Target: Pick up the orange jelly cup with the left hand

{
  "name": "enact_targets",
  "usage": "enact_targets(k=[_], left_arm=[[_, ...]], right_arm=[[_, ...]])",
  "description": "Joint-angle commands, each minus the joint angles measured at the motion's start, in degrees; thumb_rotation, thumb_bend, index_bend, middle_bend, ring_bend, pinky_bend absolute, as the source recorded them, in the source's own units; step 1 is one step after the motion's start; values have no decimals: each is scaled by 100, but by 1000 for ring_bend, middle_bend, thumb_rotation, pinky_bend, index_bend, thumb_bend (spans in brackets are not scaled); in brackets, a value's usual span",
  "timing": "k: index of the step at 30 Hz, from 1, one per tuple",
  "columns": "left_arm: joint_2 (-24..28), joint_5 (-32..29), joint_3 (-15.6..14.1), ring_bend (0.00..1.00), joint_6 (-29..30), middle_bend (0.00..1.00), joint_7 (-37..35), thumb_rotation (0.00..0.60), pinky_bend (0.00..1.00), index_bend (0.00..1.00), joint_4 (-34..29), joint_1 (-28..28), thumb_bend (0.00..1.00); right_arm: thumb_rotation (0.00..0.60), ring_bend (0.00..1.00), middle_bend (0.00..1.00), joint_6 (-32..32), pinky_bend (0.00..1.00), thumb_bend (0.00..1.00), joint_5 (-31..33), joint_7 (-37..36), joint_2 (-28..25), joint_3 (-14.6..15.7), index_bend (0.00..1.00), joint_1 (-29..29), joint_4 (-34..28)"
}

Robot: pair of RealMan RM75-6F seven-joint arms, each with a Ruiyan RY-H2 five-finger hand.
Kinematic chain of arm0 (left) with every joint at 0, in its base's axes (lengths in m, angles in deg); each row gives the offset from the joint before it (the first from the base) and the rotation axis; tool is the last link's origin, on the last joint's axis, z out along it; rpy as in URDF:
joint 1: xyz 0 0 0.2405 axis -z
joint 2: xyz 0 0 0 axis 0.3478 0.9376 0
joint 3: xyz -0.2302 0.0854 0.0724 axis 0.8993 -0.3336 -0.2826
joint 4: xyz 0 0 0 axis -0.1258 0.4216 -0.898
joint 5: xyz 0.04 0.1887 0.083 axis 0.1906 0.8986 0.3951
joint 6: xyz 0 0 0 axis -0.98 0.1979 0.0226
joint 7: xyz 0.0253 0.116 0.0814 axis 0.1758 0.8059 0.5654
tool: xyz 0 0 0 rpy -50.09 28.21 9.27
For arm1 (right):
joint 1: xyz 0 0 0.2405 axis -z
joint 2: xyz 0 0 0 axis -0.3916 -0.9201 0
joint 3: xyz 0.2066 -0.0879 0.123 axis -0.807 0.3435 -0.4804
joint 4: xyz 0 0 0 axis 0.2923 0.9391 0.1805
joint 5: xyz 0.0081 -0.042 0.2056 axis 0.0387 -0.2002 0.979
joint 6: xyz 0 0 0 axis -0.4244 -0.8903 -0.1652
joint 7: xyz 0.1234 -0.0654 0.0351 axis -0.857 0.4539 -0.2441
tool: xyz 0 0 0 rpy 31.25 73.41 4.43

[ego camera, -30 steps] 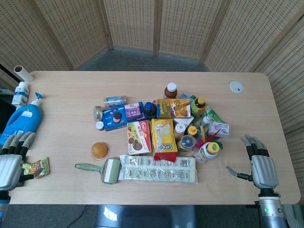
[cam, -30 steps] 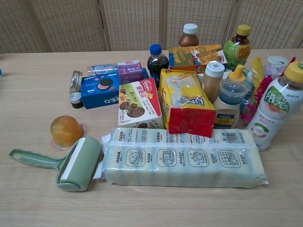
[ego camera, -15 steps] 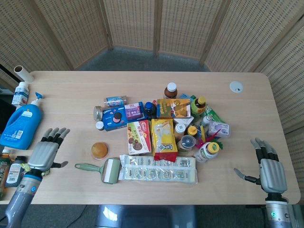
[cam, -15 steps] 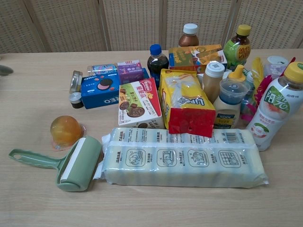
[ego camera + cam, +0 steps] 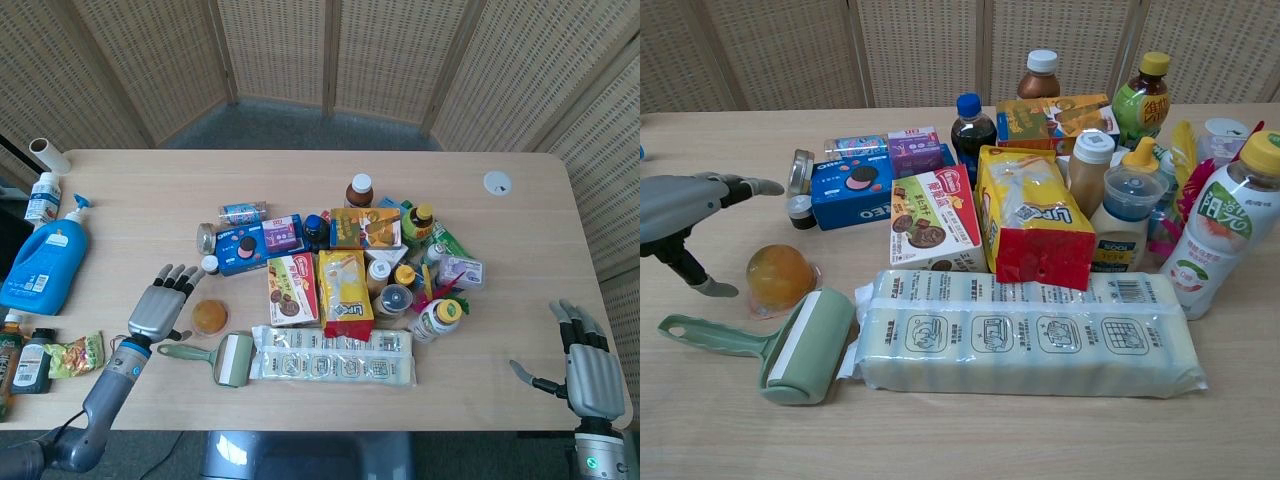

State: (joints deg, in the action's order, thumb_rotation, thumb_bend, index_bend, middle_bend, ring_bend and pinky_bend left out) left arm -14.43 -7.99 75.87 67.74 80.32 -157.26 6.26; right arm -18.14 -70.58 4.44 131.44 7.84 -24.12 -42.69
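Reaching is the step in hand, as I judge it from the two views. Seen from the head camera, the left hand point(image 5: 160, 305) is above the surface point(image 5: 130, 200) just beside the orange jelly cup point(image 5: 210, 316), on the cup's left side, with its fingers point(image 5: 176, 275) spread apart and pointing away from the robot; it holds nothing. The cup stands on the surface between this hand and the biscuit box point(image 5: 291, 289), and the green lint roller point(image 5: 222, 357) lies just in front of it, near its edge. The right hand point(image 5: 588, 361) is well apart, at the near right corner of the surface, its fingers also spread and empty. Seen from the chest camera, the left hand point(image 5: 685, 215) enters from the left edge, and one of the fingers point(image 5: 760, 186) stretches out toward the blue cookie box point(image 5: 852, 187), while the thumb hangs down close to the orange jelly cup point(image 5: 780, 276); I cannot tell if it already touches the cup. The lint roller point(image 5: 800, 345) lies almost against the cup's front rim. The right hand does not appear in this view. For the next move I think the hand must come a little more to the right and lower, so the cup sits between thumb and fingers, and then close on it gently, because the cup looks soft and its rounded top may slip. It should also avoid pushing the roller.
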Motion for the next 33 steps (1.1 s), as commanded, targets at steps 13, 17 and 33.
enact_targets(k=[13, 17, 33], left_arm=[[-1073, 270, -130, 445, 96, 255, -562, 600, 13, 341, 1322, 262, 0], [-1221, 323, -166, 447, 110, 269, -646, 600, 122, 377, 1611, 284, 0], [-1485, 376, -76, 636, 262, 444, -884, 600, 537, 593, 2148, 340, 23]], right_arm=[[392, 0, 0, 32, 0, 150, 56, -14, -43, -41, 0, 50, 10], [393, 0, 0, 61, 0, 150, 81, -3, -41, -53, 0, 51, 11], [393, 0, 0, 147, 0, 149, 115, 32, 3, -113, 0, 11, 41]])
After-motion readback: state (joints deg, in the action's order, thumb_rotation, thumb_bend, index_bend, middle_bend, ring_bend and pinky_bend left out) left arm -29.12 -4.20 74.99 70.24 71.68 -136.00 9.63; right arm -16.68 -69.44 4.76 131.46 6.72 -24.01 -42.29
